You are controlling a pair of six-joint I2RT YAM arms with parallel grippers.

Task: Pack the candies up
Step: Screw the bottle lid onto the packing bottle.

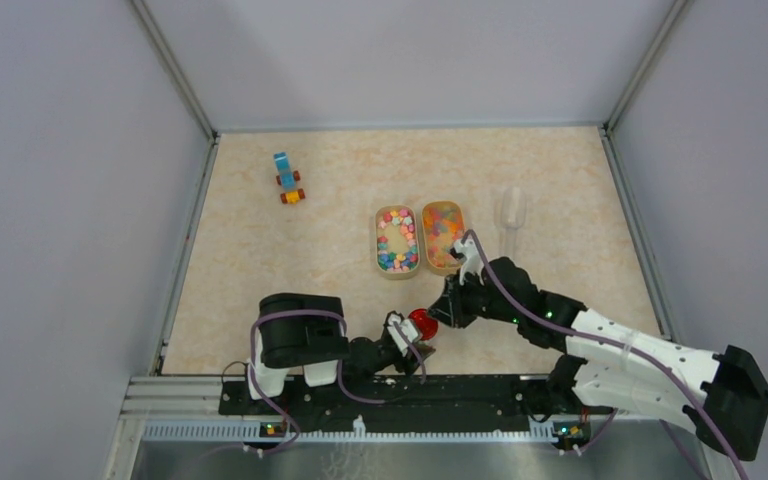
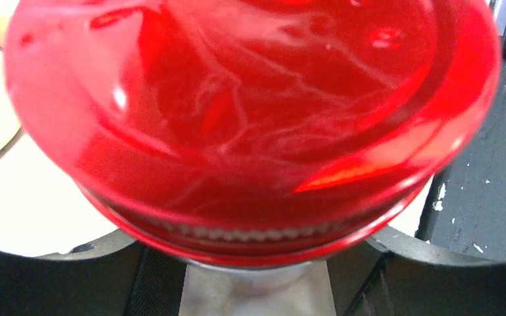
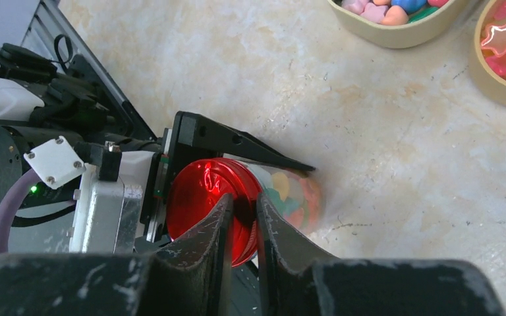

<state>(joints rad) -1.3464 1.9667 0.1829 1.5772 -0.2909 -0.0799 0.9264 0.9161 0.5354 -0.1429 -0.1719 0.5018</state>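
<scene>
Right claw (image 3: 244, 203) sits at the red lid (image 3: 201, 197), fingers nearly together over its rim. Pinching or only poised, I cannot tell. Left claw (image 2: 257, 286) is clamped round the jar (image 3: 300, 197), holding it upright, lid facing up, with candies (image 3: 282, 191) showing through its clear wall. All this is tight against the desk's (image 1: 260, 270) near edge, right by the black rail (image 1: 480, 395). More candies fill two trays (image 1: 377, 245) mid-desk, side by side, just beyond the right arm. A clear scoop (image 1: 511, 212) lies to their right, a toy (image 1: 287, 178) far left. Bare desk spreads wide between toy and claws.
</scene>
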